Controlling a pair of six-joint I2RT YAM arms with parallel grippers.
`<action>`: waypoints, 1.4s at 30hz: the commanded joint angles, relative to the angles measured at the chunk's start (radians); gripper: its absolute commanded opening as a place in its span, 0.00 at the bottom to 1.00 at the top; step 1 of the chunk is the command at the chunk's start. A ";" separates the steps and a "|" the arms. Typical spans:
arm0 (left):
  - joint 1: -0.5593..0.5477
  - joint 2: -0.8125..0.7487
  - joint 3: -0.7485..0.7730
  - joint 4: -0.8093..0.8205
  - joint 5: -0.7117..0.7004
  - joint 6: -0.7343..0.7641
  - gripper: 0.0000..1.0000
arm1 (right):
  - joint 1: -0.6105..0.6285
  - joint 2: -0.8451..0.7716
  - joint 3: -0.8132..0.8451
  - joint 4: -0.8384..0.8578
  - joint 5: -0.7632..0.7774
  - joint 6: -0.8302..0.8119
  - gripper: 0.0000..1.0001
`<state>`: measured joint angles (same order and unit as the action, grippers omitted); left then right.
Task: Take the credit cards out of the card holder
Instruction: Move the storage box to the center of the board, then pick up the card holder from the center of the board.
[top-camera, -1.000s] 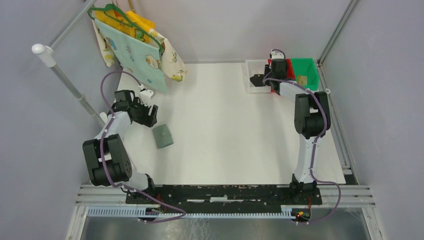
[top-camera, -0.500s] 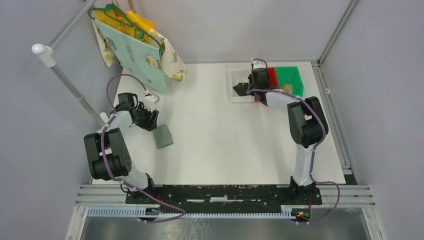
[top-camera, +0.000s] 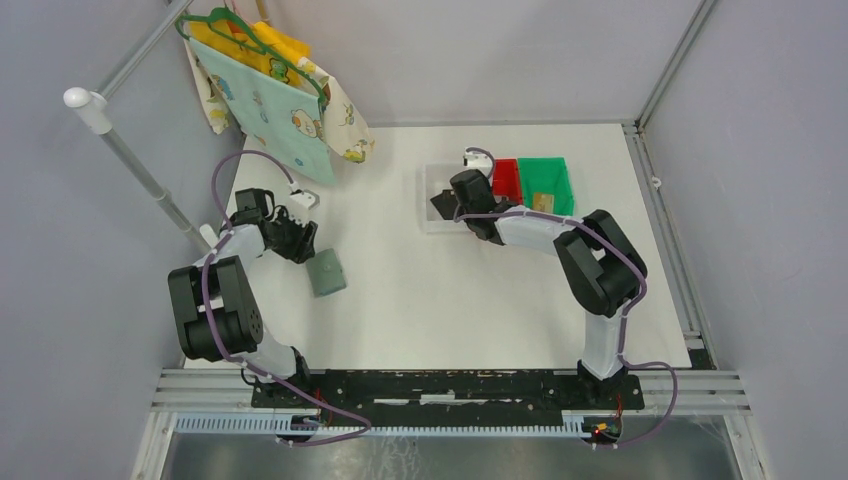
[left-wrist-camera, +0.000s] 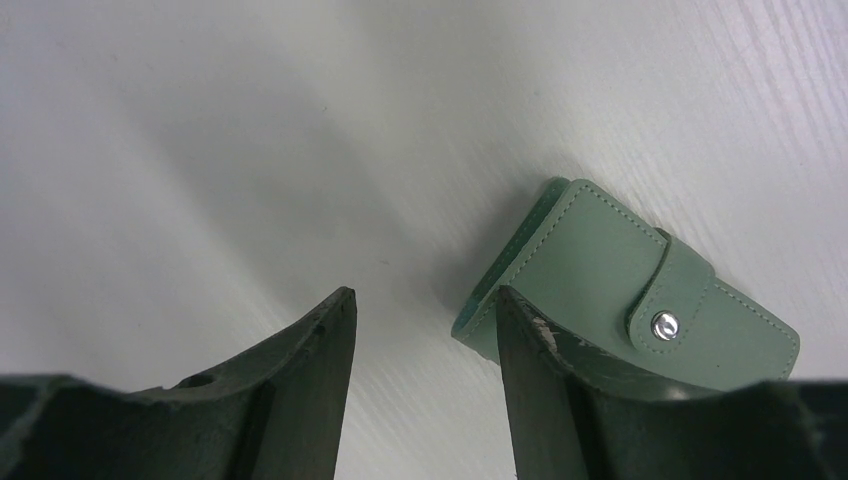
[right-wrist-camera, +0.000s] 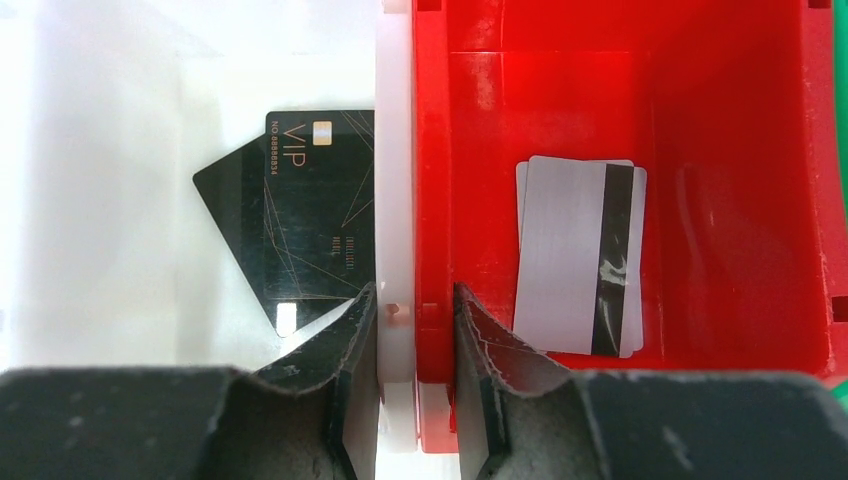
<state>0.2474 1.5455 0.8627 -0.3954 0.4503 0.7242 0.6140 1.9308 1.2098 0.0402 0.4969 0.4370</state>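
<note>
The card holder (top-camera: 325, 273) lies closed on the white table, grey-green with a snapped strap (left-wrist-camera: 620, 290). My left gripper (top-camera: 293, 240) (left-wrist-camera: 425, 295) hangs open just beside it, its right finger (left-wrist-camera: 530, 350) over the holder's near corner and bare table between the jaws. My right gripper (top-camera: 455, 200) (right-wrist-camera: 415, 290) is shut on the adjoining walls of a white bin (right-wrist-camera: 395, 200) and a red bin (right-wrist-camera: 435, 150). Silver credit cards (right-wrist-camera: 575, 255) with a dark stripe lie in the red bin. Black cards (right-wrist-camera: 300, 220) lie in the white one.
A green bin (top-camera: 548, 178) joins the red bin (top-camera: 506, 176) on the right and holds a tan card (top-camera: 543, 203). Printed cloths on hangers (top-camera: 270, 90) hang over the far left corner by a white pole (top-camera: 120, 145). Grey walls enclose the table.
The right arm has dragged the row of bins leftward from the far right corner toward the middle. The left gripper's jaws have narrowed and it has edged nearer the card holder.
</note>
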 joint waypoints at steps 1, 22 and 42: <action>-0.001 0.019 -0.014 0.009 0.021 0.066 0.60 | 0.065 0.026 0.080 0.051 0.077 0.106 0.14; 0.015 -0.052 0.239 -0.317 0.231 0.044 0.89 | 0.218 -0.142 0.000 0.171 0.102 -0.009 0.87; 0.209 -0.130 0.219 -0.448 0.203 0.064 1.00 | 0.530 0.402 0.623 -0.038 -0.306 -0.076 0.98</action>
<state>0.4580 1.4811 1.0889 -0.8280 0.6125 0.7963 1.1477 2.2848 1.7344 0.0517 0.2123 0.3756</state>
